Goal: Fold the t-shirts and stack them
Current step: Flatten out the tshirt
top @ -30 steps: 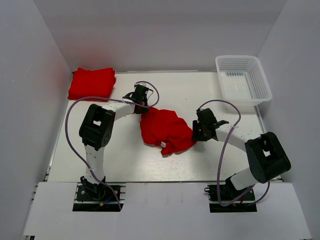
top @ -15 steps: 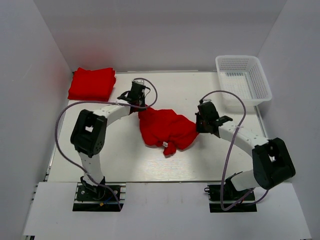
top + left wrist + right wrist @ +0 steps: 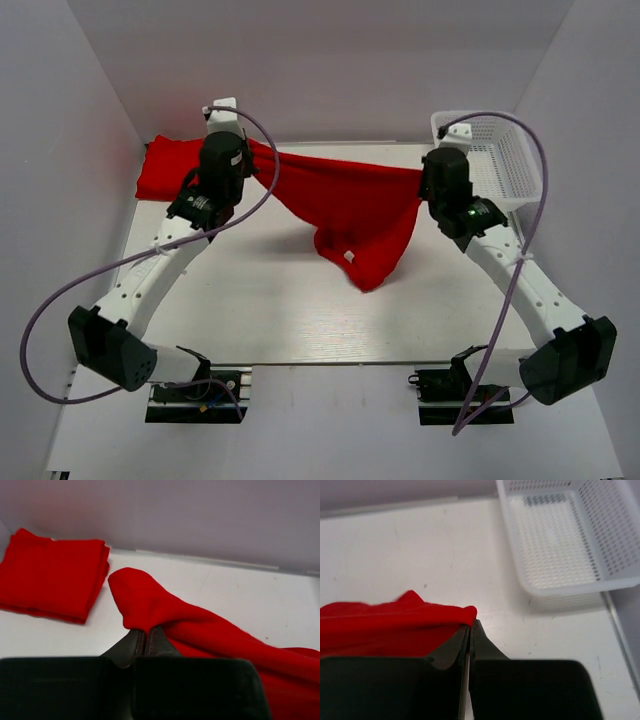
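1. Closed tight on cloth, the left gripper is recorded with its fingers pressed together on a bunched corner of a red t-shirt; no gap is seen between them.
2. The right gripper is likewise found narrowed to a pinch, with the opposite edge of the same garment caught at its tips.
3. The held t-shirt is suspended between the two grippers above the table, stretched from 9 o'clock to 3 o'clock across the far half of the surface. Its middle is seen sagging toward 6 o'clock in a loose fold. Whether the lowest cloth touches the table cannot be determined.
4. A white neck label is noted on the lower part of the hanging fold.
5. The folded t-shirts are located at the 10 o'clock corner of the table, laid flat near the back wall, apart from the held garment. Their number cannot be told.
6. A white mesh basket is placed at the 2 o'clock corner, just beyond the right gripper and clear of the cloth.
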Robot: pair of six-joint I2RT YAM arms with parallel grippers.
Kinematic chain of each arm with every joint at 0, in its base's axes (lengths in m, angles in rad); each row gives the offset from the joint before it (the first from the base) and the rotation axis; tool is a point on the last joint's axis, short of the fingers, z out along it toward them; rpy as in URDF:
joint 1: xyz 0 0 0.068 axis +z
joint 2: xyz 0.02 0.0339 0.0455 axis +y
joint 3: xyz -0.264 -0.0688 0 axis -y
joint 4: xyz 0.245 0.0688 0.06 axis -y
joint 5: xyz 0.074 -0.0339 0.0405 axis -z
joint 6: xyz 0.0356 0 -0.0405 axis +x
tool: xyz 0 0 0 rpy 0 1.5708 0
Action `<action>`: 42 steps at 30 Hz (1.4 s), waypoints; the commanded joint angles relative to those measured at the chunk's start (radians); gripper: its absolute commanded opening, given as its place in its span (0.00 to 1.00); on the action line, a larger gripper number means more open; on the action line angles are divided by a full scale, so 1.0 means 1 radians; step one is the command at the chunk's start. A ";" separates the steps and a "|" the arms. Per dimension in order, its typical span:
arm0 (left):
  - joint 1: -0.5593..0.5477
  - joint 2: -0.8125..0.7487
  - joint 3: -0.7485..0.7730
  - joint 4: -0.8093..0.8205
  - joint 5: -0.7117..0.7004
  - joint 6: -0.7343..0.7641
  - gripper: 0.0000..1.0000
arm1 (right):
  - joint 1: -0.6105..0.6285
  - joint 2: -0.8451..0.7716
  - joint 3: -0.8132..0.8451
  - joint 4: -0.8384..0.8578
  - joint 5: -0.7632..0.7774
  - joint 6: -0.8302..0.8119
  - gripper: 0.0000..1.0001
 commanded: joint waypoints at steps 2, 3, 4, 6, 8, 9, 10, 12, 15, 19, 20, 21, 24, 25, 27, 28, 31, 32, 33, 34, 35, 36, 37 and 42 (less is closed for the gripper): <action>0.001 -0.115 0.058 0.008 -0.088 0.086 0.00 | -0.020 -0.098 0.129 0.031 0.147 -0.102 0.00; 0.001 -0.154 0.058 0.035 -0.067 0.106 0.00 | -0.025 -0.122 0.158 0.037 0.148 -0.151 0.00; 0.001 -0.190 0.067 0.051 -0.036 0.121 0.00 | -0.024 -0.138 0.169 0.061 0.124 -0.176 0.00; 0.001 -0.218 0.090 0.074 -0.023 0.144 0.00 | -0.022 -0.165 0.215 0.068 0.118 -0.216 0.00; 0.001 -0.228 0.121 0.074 0.001 0.175 0.00 | -0.025 -0.196 0.255 0.076 0.084 -0.283 0.00; 0.001 -0.241 0.151 0.065 0.033 0.175 0.00 | -0.022 -0.207 0.276 0.080 0.070 -0.297 0.00; 0.001 -0.257 0.165 0.065 0.056 0.198 0.00 | -0.023 -0.224 0.304 0.076 0.014 -0.309 0.00; -0.011 -0.272 0.202 0.065 0.105 0.212 0.00 | -0.020 -0.236 0.344 0.079 -0.052 -0.349 0.00; -0.011 -0.292 0.271 0.049 0.171 0.227 0.00 | -0.020 -0.251 0.416 0.057 -0.123 -0.384 0.00; -0.011 -0.318 0.355 0.013 0.254 0.270 0.00 | -0.019 -0.264 0.542 0.023 -0.185 -0.432 0.00; -0.011 -0.330 0.372 0.013 0.274 0.270 0.00 | -0.020 -0.268 0.571 0.016 -0.204 -0.440 0.00; -0.011 -0.346 0.401 -0.001 0.304 0.279 0.00 | -0.022 -0.280 0.600 -0.003 -0.218 -0.447 0.00; -0.002 -0.369 0.452 -0.027 0.352 0.279 0.00 | -0.022 -0.313 0.634 -0.018 -0.272 -0.466 0.00; -0.002 -0.378 0.463 -0.039 0.352 0.279 0.00 | -0.022 -0.319 0.637 -0.017 -0.298 -0.464 0.00; -0.002 -0.402 0.475 -0.040 0.387 0.291 0.00 | -0.020 -0.353 0.636 -0.024 -0.361 -0.466 0.00; -0.002 -0.413 0.475 -0.040 0.388 0.292 0.00 | -0.020 -0.369 0.634 -0.024 -0.373 -0.461 0.00; -0.002 -0.442 0.475 -0.040 0.400 0.292 0.00 | -0.020 -0.393 0.613 -0.020 -0.404 -0.463 0.00; -0.002 -0.442 0.475 -0.040 0.400 0.292 0.00 | -0.020 -0.400 0.606 -0.007 -0.400 -0.464 0.00; -0.002 -0.442 0.484 -0.049 0.400 0.292 0.00 | -0.020 -0.408 0.585 0.008 -0.395 -0.464 0.00; -0.002 -0.442 0.484 -0.049 0.400 0.292 0.00 | -0.020 -0.417 0.579 0.016 -0.380 -0.463 0.00; -0.002 -0.433 0.484 -0.049 0.376 0.292 0.00 | -0.022 -0.417 0.568 0.028 -0.366 -0.464 0.00; -0.002 -0.424 0.484 -0.058 0.375 0.292 0.00 | -0.022 -0.423 0.530 0.048 -0.357 -0.463 0.00; -0.002 -0.401 0.484 -0.058 0.365 0.283 0.00 | -0.019 -0.423 0.511 0.057 -0.332 -0.461 0.00; -0.002 -0.274 0.414 -0.058 0.235 0.272 0.00 | -0.022 -0.368 0.337 0.155 -0.200 -0.412 0.00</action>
